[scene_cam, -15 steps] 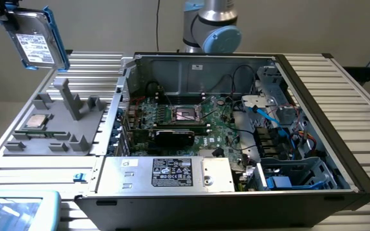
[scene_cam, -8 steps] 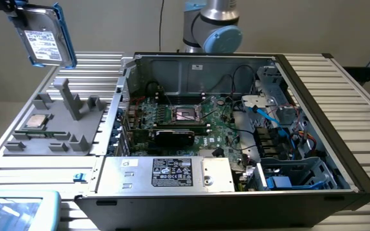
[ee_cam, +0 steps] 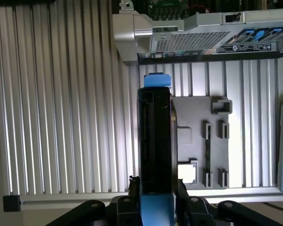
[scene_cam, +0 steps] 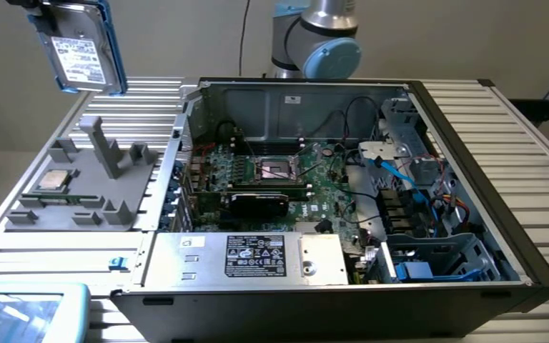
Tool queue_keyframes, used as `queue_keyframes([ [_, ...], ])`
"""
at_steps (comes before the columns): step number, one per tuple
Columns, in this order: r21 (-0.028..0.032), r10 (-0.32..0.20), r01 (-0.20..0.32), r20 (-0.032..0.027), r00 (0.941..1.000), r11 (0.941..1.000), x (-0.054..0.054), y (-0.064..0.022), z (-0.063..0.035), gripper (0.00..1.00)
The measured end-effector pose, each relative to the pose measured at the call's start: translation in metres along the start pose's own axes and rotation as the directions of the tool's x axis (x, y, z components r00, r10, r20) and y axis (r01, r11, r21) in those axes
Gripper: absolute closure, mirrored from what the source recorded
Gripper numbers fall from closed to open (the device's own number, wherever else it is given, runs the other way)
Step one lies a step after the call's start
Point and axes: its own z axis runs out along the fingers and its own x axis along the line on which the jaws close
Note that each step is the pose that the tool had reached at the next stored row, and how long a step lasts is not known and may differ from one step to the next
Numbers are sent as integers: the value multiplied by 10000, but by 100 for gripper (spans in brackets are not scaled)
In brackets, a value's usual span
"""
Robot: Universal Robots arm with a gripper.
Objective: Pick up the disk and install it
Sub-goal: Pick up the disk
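A bench [scene_cam: 517, 153] of ribbed aluminium slats carries a black-rimmed computer case [scene_cam: 284, 107], lying open with its sheet-metal walls up. Inside it sit a green circuit board [scene_cam: 317, 189] with a square socket, black and blue cables, and along the lower edge of the exterior view a silver box [scene_cam: 184, 259] bearing a black sticker. To the exterior view's left of the case rests a matte grey moulded holder [scene_cam: 83, 200] with upright posts and slots; a small square silver chip [scene_cam: 53, 180] lies in it. The arm [scene_cam: 324, 48], brushed metal with a rounded pale-blue joint cap, rises behind the case at the top centre of the frame. Its gripper [scene_cam: 43, 8] is at the upper left corner, well above the bench. The disk [scene_cam: 79, 46], a flat grey-metal rectangle with a white printed label and a blue plastic frame, hangs upright below the gripper with a slight tilt, its label facing the camera, clear of both the holder and the case. In the wrist view the disk is seen edge-on as a dark slab with a blue end tab, and the dark fingers [ee_cam: 133, 184] are clamped against its two flat faces near one end, holding it.
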Motion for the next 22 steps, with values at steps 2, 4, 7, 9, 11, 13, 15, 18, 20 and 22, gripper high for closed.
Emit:
queue_keyframes([
  [2, 37, 0, 0, 3, 10000, 10000, 5, 74, -46, 63],
  [4, 75, 1, -1, 4, 10000, 10000, 10, 145, -95, 63],
  [7, 100, 1, -1, 7, 10000, 9999, 12, 181, -114, 63],
  [9, 100, 1, -1, 6, 10000, 10000, 12, 181, -113, 63],
  [11, 100, 1, -1, 6, 10000, 10000, 12, 181, -113, 63],
  [13, 99, 1, -1, 6, 10000, 10000, 12, 181, -113, 63],
  [15, 91, 1, -1, -8, 10000, 10000, 12, 181, -114, 63],
  [18, 17, -2, 2, -21, 10000, 10000, 14, 226, -138, 63],
  [20, -57, -3, 2, -31, 10000, 10000, 18, 274, -159, 63],
  [22, -119, -3, 2, -48, 10000, 9999, 22, 334, -179, 63],
])
